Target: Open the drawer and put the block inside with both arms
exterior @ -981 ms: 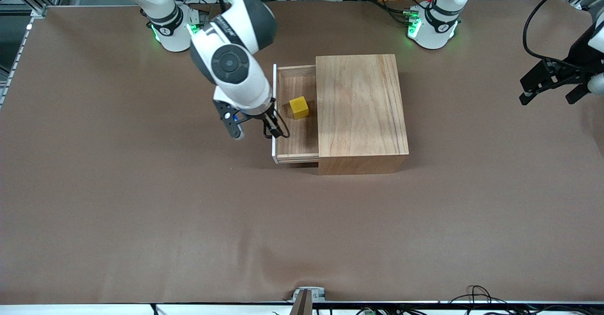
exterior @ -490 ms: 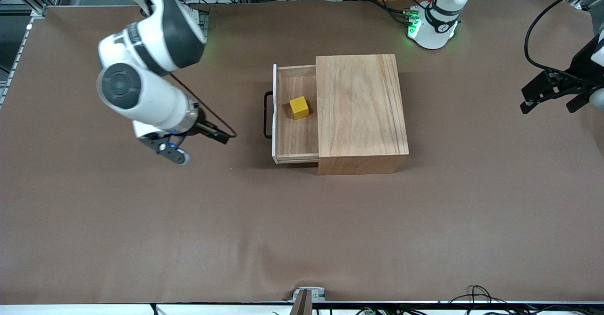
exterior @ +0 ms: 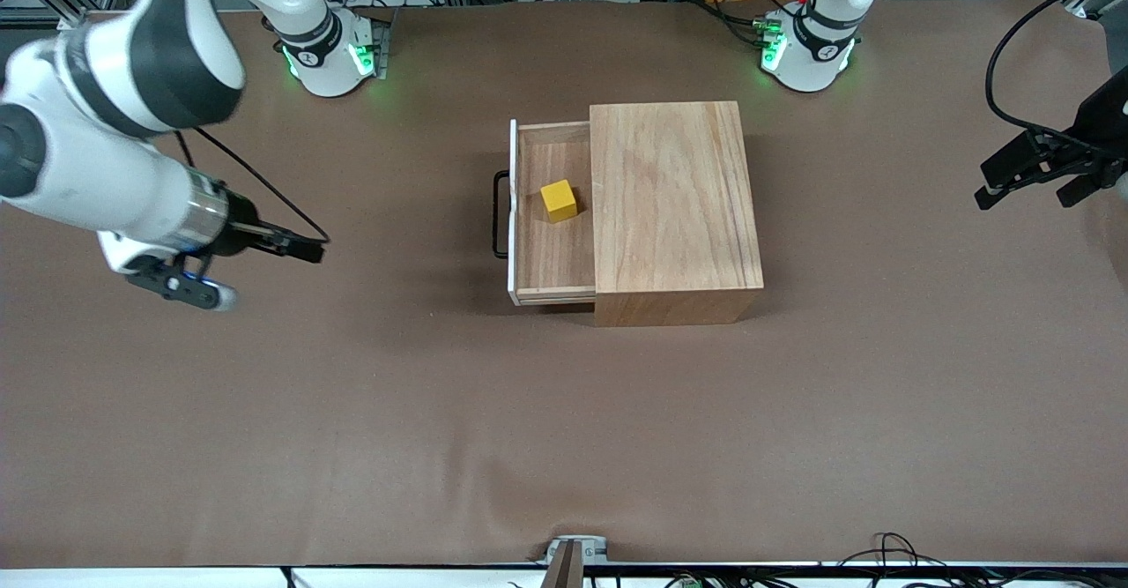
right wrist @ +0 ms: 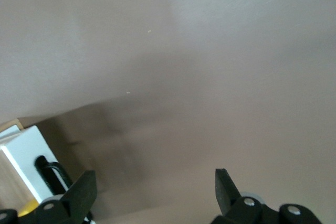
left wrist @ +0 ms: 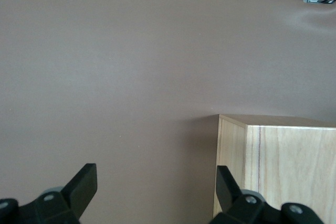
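The right arm's black two-finger claw (exterior: 256, 266) hangs over the bare brown counter (exterior: 352, 412) toward the right arm's end, its fingers spread wide with nothing between them. In the right wrist view the two dark fingertips (right wrist: 79, 195) frame only counter, with the white front panel and black wire handle showing at the frame's edge. The small bright yellow cube block (exterior: 559, 200) lies well apart from this claw, resting on the floor of the shallow light-wood drawer (exterior: 551, 257), close to the mouth of the box. The drawer stands pulled out of the large plain wooden box (exterior: 674, 209), its white-edged front and thin black wire handle (exterior: 499, 215) facing the right arm's end of the counter.

The left arm's black claw (exterior: 1035, 178) waits over the counter at the left arm's end, well apart from the box; its fingers are also parted and hold nothing, and its wrist view shows the wooden box behind the right-hand finger.
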Controlling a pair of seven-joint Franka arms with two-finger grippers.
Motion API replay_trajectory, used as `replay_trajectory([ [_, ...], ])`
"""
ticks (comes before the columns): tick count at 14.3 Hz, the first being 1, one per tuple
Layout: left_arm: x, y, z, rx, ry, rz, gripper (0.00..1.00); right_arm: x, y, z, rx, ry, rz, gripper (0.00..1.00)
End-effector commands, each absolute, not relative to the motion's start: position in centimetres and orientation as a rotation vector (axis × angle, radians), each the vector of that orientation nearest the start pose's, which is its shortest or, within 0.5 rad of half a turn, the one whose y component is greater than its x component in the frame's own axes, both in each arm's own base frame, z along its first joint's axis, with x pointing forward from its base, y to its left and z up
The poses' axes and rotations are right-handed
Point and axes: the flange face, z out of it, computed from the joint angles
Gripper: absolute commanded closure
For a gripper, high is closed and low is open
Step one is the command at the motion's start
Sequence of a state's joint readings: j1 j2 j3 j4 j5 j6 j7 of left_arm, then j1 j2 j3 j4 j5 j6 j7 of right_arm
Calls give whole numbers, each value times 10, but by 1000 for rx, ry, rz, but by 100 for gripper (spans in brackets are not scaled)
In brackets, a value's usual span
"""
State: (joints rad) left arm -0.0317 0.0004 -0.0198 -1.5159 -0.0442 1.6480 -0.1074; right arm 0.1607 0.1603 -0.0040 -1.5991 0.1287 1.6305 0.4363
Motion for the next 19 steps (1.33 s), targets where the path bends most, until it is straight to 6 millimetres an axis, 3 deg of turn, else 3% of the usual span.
replay_trajectory([
  [1,563,-32,662,-3199,-88,-192,0,562,56,562,-3091,344,174,0],
  [3,564,-32,661,-3199,-63,-188,0,547,11,591,-3104,279,126,0],
  [6,564,-32,658,-3197,10,-180,0,526,-51,615,-3098,244,118,0],
  [8,564,-32,657,-3195,54,-179,0,511,-72,626,-3096,238,142,0],
  [15,562,-32,657,-3198,48,-157,0,507,-43,633,-3130,280,215,0],
  [19,561,-32,658,-3196,53,-152,0,507,-39,633,-3134,286,220,0],
])
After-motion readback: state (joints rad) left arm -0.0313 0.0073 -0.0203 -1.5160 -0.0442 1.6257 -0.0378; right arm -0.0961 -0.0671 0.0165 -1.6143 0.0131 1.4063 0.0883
